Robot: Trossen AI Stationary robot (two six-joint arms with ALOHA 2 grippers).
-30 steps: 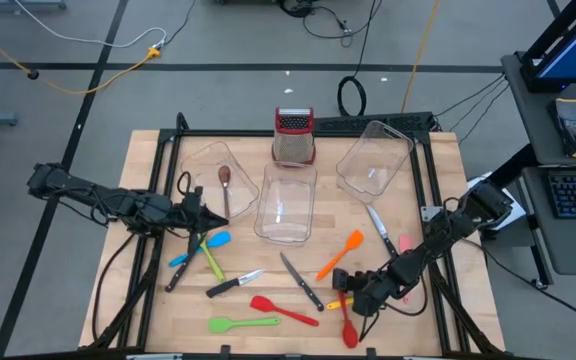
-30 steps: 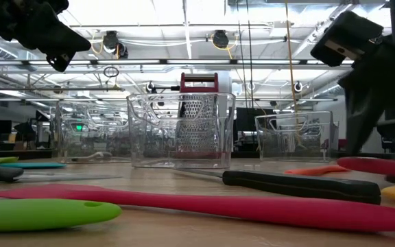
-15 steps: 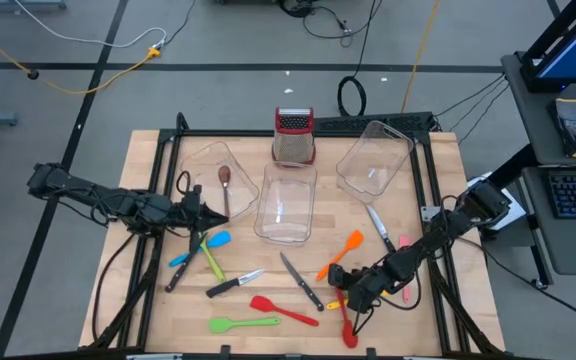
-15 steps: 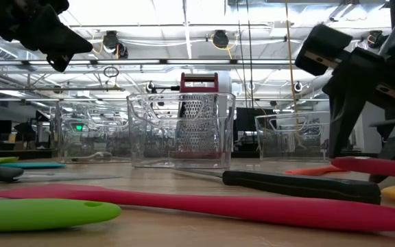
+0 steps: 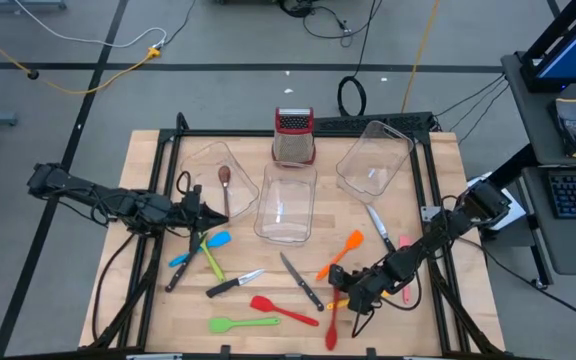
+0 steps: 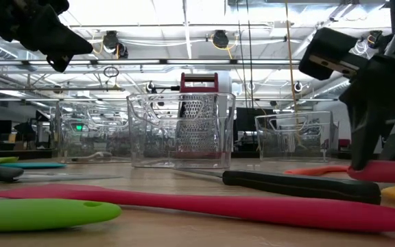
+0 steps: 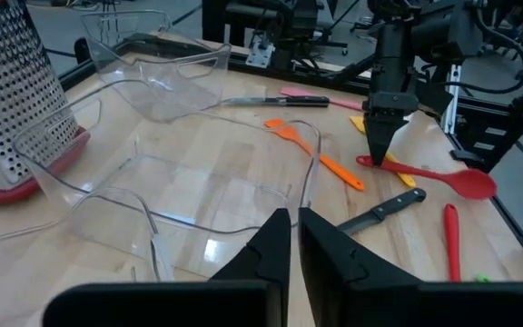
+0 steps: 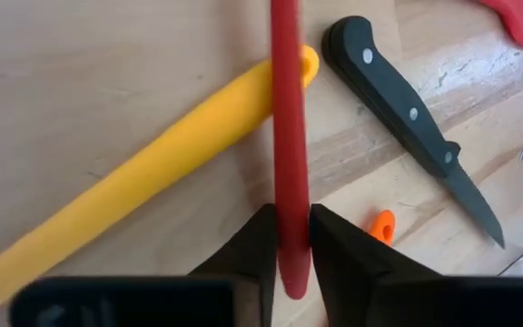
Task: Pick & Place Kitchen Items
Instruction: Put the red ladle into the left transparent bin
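Observation:
My right gripper [image 5: 351, 297] stands near the table's near right and is shut on a red spoon [image 5: 332, 325]. The spoon's bowl [image 7: 466, 184] points toward the near edge. A yellow utensil [image 8: 152, 182] and a black-handled knife [image 8: 398, 104] lie on the wood under and beside it. A red spatula [image 5: 283, 310], a green spatula [image 5: 243, 323], an orange spatula [image 5: 340, 254], a blue one [image 5: 200, 247] and a second knife [image 5: 234, 284] lie flat on the table. My left gripper [image 5: 196, 215] is shut and empty at the left, beside the middle tub. My right gripper pinches the red spoon's thin handle [image 8: 289, 195] between its two fingers, near the handle's free end. The fingers [image 7: 381, 136] come from above, pointing down, and lie across the handle. The spoon lies about level; whether it is clear of the table I cannot tell.
Three clear tubs stand at the back: left [image 5: 208, 165], middle [image 5: 286, 205], right [image 5: 373, 160]. A steel grater with a red top [image 5: 294, 137] stands behind them. A brown-headed spoon [image 5: 224, 180] lies in the left tub. A pink utensil [image 5: 405, 245] lies at the right.
My right gripper has gone a little toward the table's left edge. The red spoon has turned about: its bowl end has swung toward the table's left, while its handle end has stayed at the gripper.

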